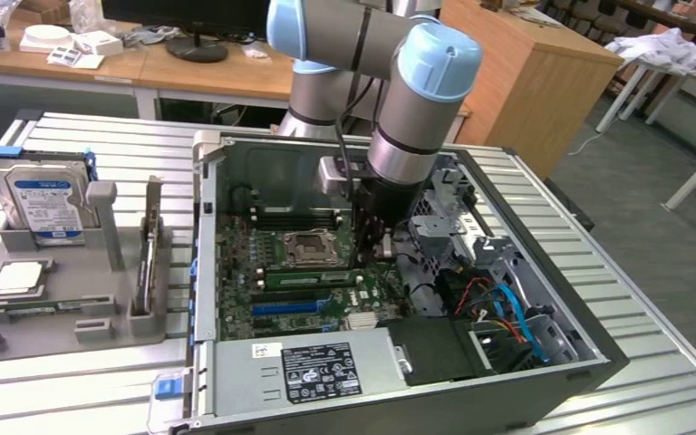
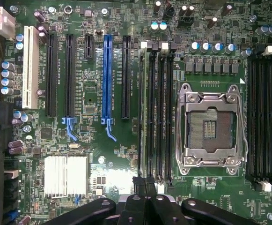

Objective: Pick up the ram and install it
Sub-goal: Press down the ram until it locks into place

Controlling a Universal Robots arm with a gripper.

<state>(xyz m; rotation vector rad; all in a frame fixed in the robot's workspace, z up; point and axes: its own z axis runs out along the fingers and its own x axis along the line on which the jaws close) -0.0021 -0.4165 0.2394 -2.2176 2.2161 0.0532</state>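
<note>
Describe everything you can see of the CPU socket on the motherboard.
The CPU socket is a rectangular silver metal frame with rounded, bolted corners, lying flat and closed on the green motherboard. Its middle is empty: a dark field of contacts with a few small rectangles at the centre, and no processor seated. Thin wire levers run along its long sides. It sits between two banks of black memory slots, apart from both. Nothing rests on it.

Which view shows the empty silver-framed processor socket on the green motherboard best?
The wrist view: the empty silver-framed processor socket is seen straight on, unobstructed. In the exterior view it appears smaller and at an angle, beside the arm.
</note>
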